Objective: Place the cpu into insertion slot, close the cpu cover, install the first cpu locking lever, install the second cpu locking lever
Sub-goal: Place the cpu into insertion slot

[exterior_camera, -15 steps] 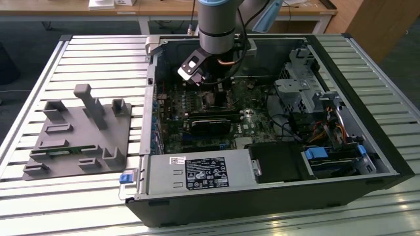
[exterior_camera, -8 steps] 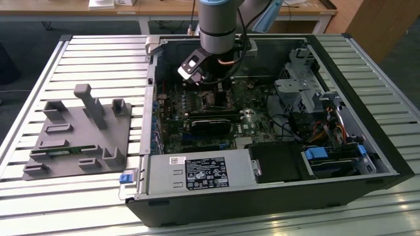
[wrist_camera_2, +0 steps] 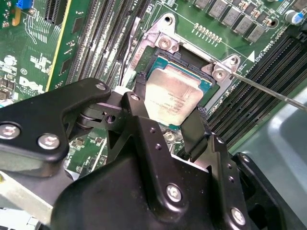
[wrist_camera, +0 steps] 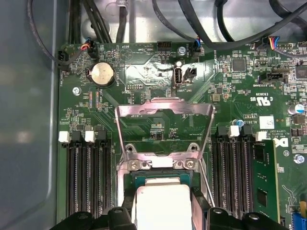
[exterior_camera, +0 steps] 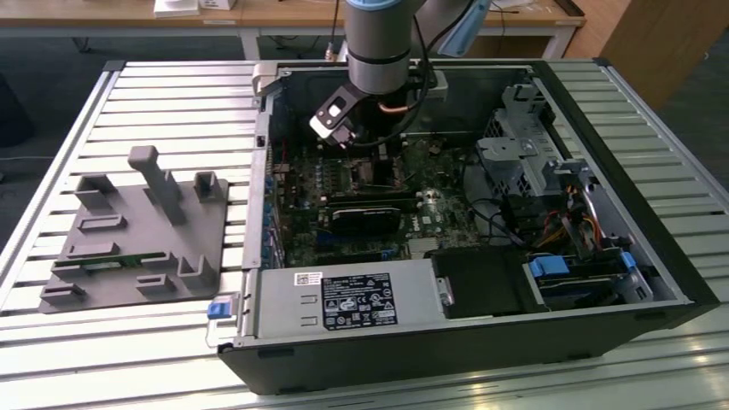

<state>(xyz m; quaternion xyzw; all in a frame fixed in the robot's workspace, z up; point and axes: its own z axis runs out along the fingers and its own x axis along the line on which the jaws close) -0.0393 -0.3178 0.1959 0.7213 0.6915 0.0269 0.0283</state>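
The cpu, a square chip with a silvery-tan face, sits between my black fingers directly over the insertion slot, level with its grey metal rim. I cannot tell whether it rests fully in the socket. My gripper is shut on the cpu's two opposite edges. In the first wrist view the cpu shows below the cpu cover, which stands swung open beyond the insertion slot. A thin locking lever sticks out unlatched beside the socket. In the exterior view my gripper reaches down into the open computer case.
Memory slots flank the socket on both sides. A black graphics card lies just in front of it, the power supply nearer still. Cables and drive bays fill the exterior view's right. A grey fixture stands outside the case.
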